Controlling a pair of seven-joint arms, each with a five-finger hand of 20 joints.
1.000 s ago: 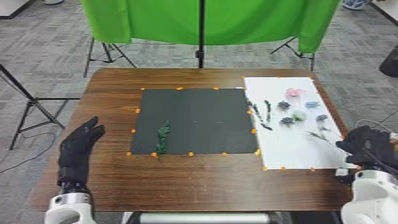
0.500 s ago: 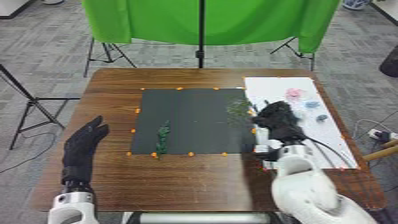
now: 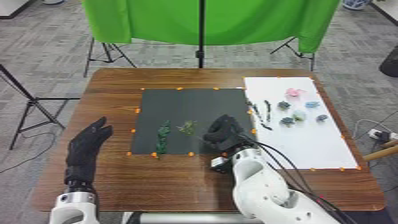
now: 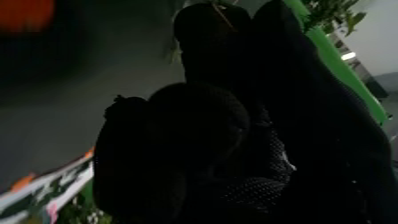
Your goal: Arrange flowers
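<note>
My right hand (image 3: 226,131) is over the right part of the dark board (image 3: 191,110) in the head view. A thin light-green sprig (image 3: 187,127) lies just left of it, over the board. A darker leafy stem (image 3: 163,137) rests upright along the board's left side. In the right wrist view the hand (image 4: 240,115) has its thumb and fingers pinching the sprig's thin stem (image 4: 222,16), with green leaves (image 4: 333,14) beyond the fingertips. My left hand (image 3: 86,145) is at the table's left side, its fingers straight and relaxed.
On the white sheet (image 3: 302,145) at the right are a pink flower (image 3: 295,92), several bluish flowers (image 3: 312,104) and dark narrow stems (image 3: 267,110). Orange bits of tape (image 3: 190,154) edge the board. A green cloth (image 3: 151,25) hangs behind the brown table (image 3: 115,185).
My right hand has swung left from the white sheet's right side to the dark board, bringing the light-green sprig along. The left hand has shifted slightly to the right.
</note>
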